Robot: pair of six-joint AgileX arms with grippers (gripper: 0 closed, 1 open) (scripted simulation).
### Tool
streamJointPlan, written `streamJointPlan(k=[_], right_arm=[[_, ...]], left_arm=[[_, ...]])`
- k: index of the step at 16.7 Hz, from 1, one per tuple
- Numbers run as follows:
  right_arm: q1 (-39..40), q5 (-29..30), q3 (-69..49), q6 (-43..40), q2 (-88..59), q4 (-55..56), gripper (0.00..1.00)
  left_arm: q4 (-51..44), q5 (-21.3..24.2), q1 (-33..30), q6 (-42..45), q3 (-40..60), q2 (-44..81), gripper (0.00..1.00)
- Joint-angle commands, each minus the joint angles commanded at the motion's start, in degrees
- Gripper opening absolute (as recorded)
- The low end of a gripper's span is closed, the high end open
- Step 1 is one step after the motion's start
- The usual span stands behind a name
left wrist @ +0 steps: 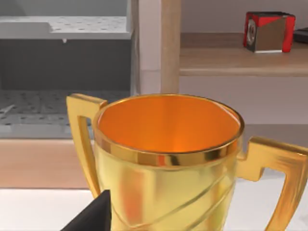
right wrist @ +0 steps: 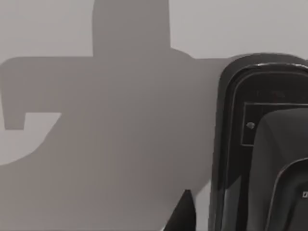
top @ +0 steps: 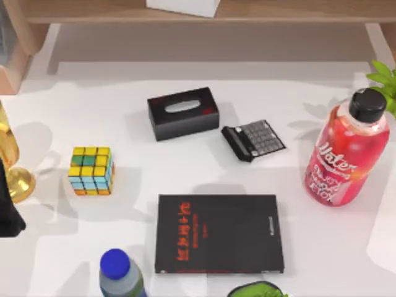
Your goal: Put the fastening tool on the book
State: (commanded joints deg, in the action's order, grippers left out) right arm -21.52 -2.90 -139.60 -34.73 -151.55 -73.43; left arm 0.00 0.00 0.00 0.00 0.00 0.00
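Black with red characters, the book (top: 219, 234) lies flat low in the middle of the top view on the white table (top: 346, 247). A tissue box (top: 183, 112) and a calculator (top: 253, 140) sit beyond it, a cube (top: 91, 171) to its left, a red bottle (top: 346, 154) to its right, and a blue-capped bottle (top: 119, 272) near its lower left corner. My left arm (top: 8, 207) waits at the left edge by a gold trophy (top: 12, 173).

From the left wrist, my left claw (left wrist: 89, 219) is close against the trophy cup.

From the right wrist, my right claw (right wrist: 183, 214) hangs over the table beside a glossy black object (right wrist: 260, 144). Whether either claw is open, or holds anything, I cannot tell.
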Motion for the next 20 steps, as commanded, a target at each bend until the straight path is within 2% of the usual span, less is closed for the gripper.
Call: streamJointPlan(k=[4,5,15,20], right_arm=[[0.0,0.0,0.0,0.0,0.0,0.0,0.02],[0.0,0.0,0.0,0.0,0.0,0.0,0.0],[-0.2,0.1,-0.1,0.4,0.5,-0.3,0.0],[0.1,2.7,1.2,8.1,9.6,-3.1,0.0]], left_arm=[[0.0,0.0,0.0,0.0,0.0,0.0,1.0],[0.0,0.0,0.0,0.0,0.0,0.0,1.0],[0.0,0.0,0.0,0.0,0.0,0.0,1.0],[0.0,0.0,0.0,0.0,0.0,0.0,1.0]])
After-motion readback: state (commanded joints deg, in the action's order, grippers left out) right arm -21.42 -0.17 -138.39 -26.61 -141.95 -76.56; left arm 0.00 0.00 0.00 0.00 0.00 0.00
